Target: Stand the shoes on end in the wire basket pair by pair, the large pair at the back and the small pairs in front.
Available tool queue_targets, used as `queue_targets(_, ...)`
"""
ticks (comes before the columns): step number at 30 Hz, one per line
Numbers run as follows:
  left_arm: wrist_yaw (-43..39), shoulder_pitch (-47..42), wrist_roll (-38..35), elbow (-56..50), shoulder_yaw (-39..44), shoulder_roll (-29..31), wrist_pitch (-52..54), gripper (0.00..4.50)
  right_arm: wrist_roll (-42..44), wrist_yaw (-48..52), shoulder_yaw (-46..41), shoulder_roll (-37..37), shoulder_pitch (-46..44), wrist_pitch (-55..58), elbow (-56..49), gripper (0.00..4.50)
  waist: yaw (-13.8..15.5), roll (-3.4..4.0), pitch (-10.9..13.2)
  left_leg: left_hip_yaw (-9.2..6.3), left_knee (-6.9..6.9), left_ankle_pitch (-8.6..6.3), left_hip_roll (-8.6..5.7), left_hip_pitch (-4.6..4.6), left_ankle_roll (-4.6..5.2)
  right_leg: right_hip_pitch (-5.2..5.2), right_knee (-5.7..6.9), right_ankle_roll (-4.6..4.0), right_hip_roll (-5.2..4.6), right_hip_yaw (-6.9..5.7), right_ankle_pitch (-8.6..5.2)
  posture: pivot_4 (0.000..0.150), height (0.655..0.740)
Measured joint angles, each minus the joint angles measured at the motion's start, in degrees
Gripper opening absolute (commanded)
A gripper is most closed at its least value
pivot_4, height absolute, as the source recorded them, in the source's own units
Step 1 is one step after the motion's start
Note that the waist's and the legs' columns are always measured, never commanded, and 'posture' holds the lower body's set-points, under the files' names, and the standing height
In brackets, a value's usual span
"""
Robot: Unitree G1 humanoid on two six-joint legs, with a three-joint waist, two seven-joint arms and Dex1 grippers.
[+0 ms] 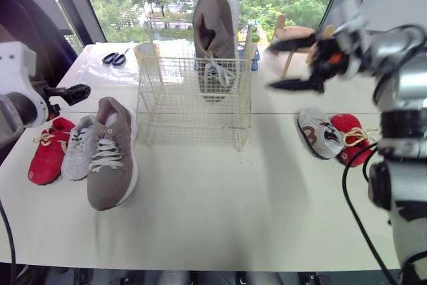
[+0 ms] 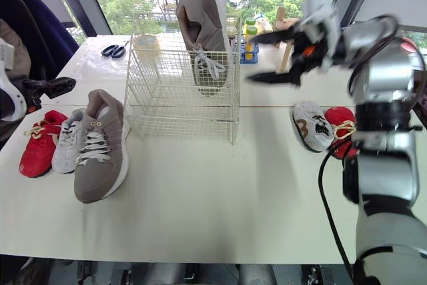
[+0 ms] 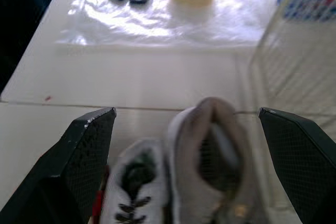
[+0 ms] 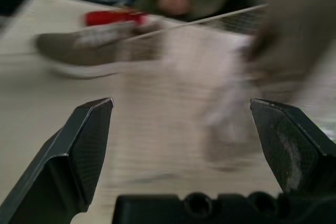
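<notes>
- Wire basket: stands upright on the white table, in the upper centre of the left eye view.
- Large taupe shoe: stands on end inside the basket at its right rear corner. The toe points down, the laces face the camera, and the upper half rises above the rim.
- Second large taupe shoe: lies flat on its sole on the table, left of centre and just beside the basket's front left corner.
- Small grey-white shoe: lies flat, touching the left side of the second large taupe shoe.
- Small red shoe: lies flat, against the left side of the small grey-white shoe.
- Small grey shoe and second small red shoe: lie side by side at middle right, well apart from the basket.
- Right gripper: in the air at upper right, just beside the basket's right wall. Its fingers are spread apart and hold nothing. In the right wrist view, the blurred pale shape ahead is probably the basket.
- Left gripper: at the left edge, above the shoes there. Its fingers are wide apart and empty.
- Scissors: lie at upper left, behind the basket.
</notes>
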Motion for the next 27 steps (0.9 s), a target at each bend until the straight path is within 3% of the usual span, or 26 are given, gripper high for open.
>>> queue_targets(5,-15.15,-15.68,19.44,13.42,-14.83,-4.04,1.28,4.50,7.43,-5.39,-0.73,-1.33,5.66,10.20,-18.26,4.46,-0.04,-0.16,-0.04,-0.01,0.01,0.04,0.00,0.00,-0.07,0.00,-0.01,0.00,0.06,0.03,0.00,0.150,0.7400)
queue_targets(12,-36.81,-31.79,45.86,39.17,-30.64,-14.49,-7.71,4.50,12.62,-12.62,-0.66,-1.35,11.20,15.49,-28.46,4.46,-0.07,-0.20,-0.03,0.22,0.10,0.03,0.00,-0.01,-0.02,0.00,0.00,0.00,0.09,0.04,0.00,0.150,0.7400)
queue_targets(15,-43.26,-36.18,53.88,51.59,-32.19,-20.46,-13.24,3.60,13.06,-15.50,-0.57,-1.46,12.14,15.52,-30.04,4.50,-0.08,-0.21,-0.03,0.20,0.16,0.01,0.02,-0.03,0.02,0.00,0.03,0.01,0.07,0.04,0.00,0.150,0.7400)
queue_targets(22,-48.54,-39.67,64.75,64.31,-31.41,-26.96,-22.52,0.12,13.98,-20.41,-0.52,-1.40,13.49,15.69,-31.26,4.50,-0.10,-0.30,0.02,0.05,0.24,-0.02,0.06,-0.07,0.07,-0.02,0.06,0.02,0.05,0.04,0.01,0.150,0.7400)
queue_targets(27,-49.67,-40.64,68.42,65.76,-28.40,-27.38,-23.75,0.05,14.49,-22.29,-0.49,-1.43,13.59,15.63,-31.41,4.50,-0.20,-0.51,0.14,0.05,0.26,-0.02,0.08,-0.08,0.08,-0.07,0.15,0.02,0.04,0.04,0.01,0.150,0.7400)
